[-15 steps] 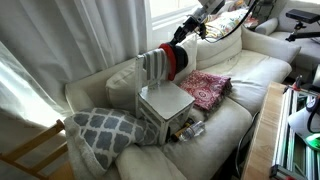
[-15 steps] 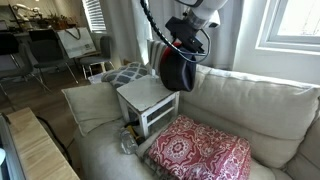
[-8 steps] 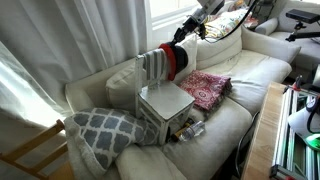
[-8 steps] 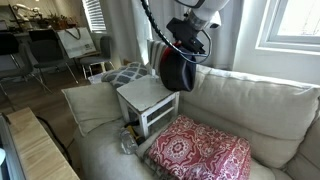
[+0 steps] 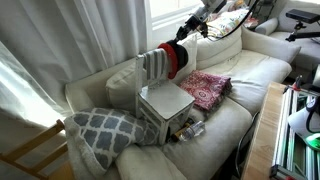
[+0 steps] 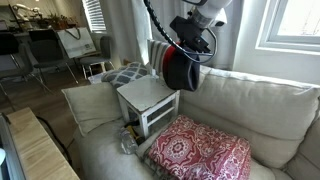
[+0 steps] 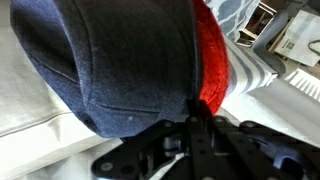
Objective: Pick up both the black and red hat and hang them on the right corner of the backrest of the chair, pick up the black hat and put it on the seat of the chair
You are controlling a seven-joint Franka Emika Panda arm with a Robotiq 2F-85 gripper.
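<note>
The small pale chair [image 5: 165,103] [image 6: 146,97] stands on the sofa. The red hat [image 5: 176,62] [image 6: 166,58] hangs on a top corner of the slatted backrest [image 5: 153,66] [image 6: 156,48]. The black hat [image 5: 185,55] [image 6: 180,70] sits over the red hat's outer side. My gripper [image 6: 188,44] [image 5: 190,36] comes from above and is shut on the black hat's rim. In the wrist view the black hat [image 7: 100,60] fills the top, the red hat [image 7: 212,65] shows behind it against the slats [image 7: 252,68], and my shut fingers [image 7: 193,112] meet at the rim. The seat [image 6: 143,93] is bare.
A dark red patterned cloth [image 5: 205,88] [image 6: 200,150] lies on the sofa cushion beside the chair. A grey lattice cushion [image 5: 105,130] [image 6: 125,72] lies on the chair's other side. A small clear object [image 5: 190,128] lies at the chair's base. Window and curtain stand behind the sofa back.
My gripper and the black hat have shifted very slightly away from the backrest. The red hat and the chair have not moved.
</note>
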